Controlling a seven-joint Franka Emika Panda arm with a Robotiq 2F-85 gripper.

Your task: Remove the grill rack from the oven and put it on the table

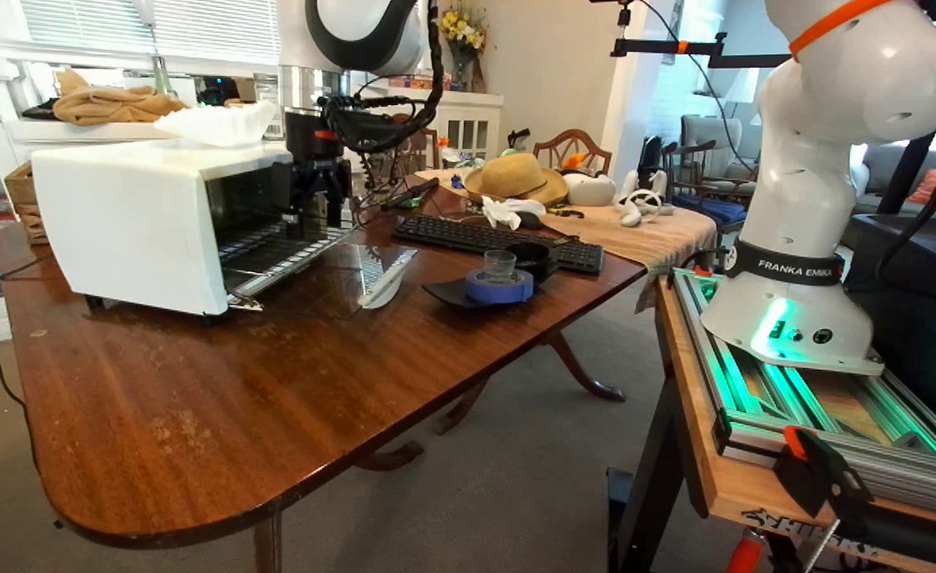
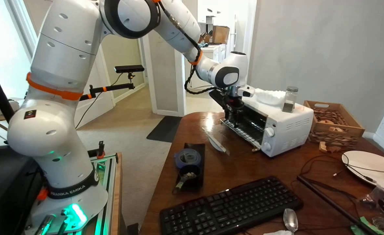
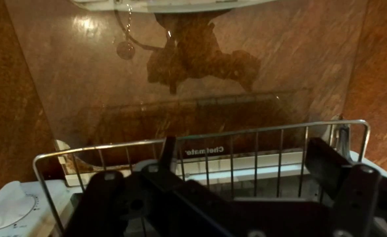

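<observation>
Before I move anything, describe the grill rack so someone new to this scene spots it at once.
On the reddish-brown wooden table stands a white toaster oven, its glass door folded down. Sticking out of the oven's front, above that door, is the grill rack. Unlike the flat glass, it is thin silvery wire: parallel bars behind a front rail with rounded corners.

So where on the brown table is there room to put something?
Biggest bare patch: between the oven and the rounded end of the table. Another lies between oven and keyboard. Crowded: by the grill rack and open jaws, around the blue tape.
</observation>
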